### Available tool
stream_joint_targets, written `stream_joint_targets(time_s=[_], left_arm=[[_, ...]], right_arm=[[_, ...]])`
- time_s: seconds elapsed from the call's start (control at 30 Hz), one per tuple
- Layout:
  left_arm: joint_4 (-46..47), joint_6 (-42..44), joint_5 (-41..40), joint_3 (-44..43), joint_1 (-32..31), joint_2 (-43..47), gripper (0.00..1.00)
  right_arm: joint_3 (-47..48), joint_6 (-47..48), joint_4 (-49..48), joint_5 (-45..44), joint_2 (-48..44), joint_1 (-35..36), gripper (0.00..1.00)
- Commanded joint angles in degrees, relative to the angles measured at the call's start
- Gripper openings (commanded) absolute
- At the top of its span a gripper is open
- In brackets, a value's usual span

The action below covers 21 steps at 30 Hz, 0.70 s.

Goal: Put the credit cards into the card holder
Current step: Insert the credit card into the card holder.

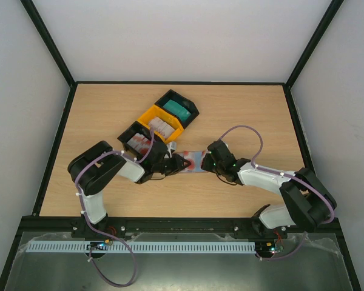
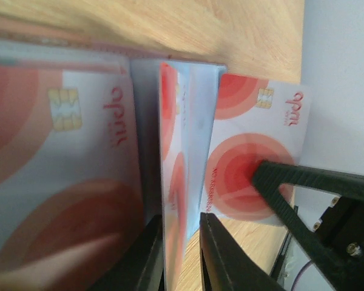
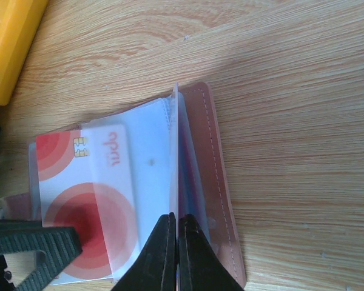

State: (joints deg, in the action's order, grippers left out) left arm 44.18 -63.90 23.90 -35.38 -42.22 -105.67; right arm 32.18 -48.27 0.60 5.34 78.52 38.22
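The pinkish-brown card holder lies open on the table between both grippers; its cover and pale pocket leaves show in the right wrist view. My left gripper is slightly open around a red-and-white credit card, seen edge-on between its fingers. That card sits partly inside a translucent pocket. My right gripper is shut on the edge of a thin pocket leaf and holds it upright. In the left wrist view its black tip rests on a leaf showing another red-and-white card.
Three trays stand in a diagonal row behind the holder: a black tray with teal cards, a yellow tray with pale cards, and a black tray with red-and-white cards. The yellow tray's corner is near the holder.
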Motion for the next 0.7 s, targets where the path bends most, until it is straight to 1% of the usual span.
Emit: stream_joint_targets(time_s=[0.0,0.1,0.2,0.37,0.43,0.53,0.67], left_arm=[[-0.77,-0.18,0.01,1.58,-0.79,0.29,0.2],[-2.92,0.6,-0.11,0.77,-0.82,0.73,0.25],[-8.42,3.49,-1.36,-0.79,-0.92,2.41,0.29],[-18.44,8.19,-3.27,-3.35,-0.92,5.12,0.41],[-21.27,9.11,-3.49,-4.47,-0.99,5.24,0.44],[-26.26,10.56,-4.37,-6.6,-1.05,5.05,0.48],[-30.64,12.31,-5.26,-9.15,-1.11,4.1,0.49]], right_arm=[[-0.5,-0.44,2.55,-1.83,-0.73,0.04,0.02],[-0.54,-0.51,2.74,-1.94,-0.94,0.02,0.02],[-0.58,-0.53,2.99,-2.22,-1.58,0.02,0.02],[-0.49,-0.37,3.19,-2.42,-1.88,0.02,0.02],[-0.36,-0.16,3.23,-2.36,-1.6,0.02,0.02],[-0.19,-0.1,3.29,-2.36,-1.23,-0.03,0.02],[0.11,0.29,3.23,-1.82,-0.78,0.02,0.02]])
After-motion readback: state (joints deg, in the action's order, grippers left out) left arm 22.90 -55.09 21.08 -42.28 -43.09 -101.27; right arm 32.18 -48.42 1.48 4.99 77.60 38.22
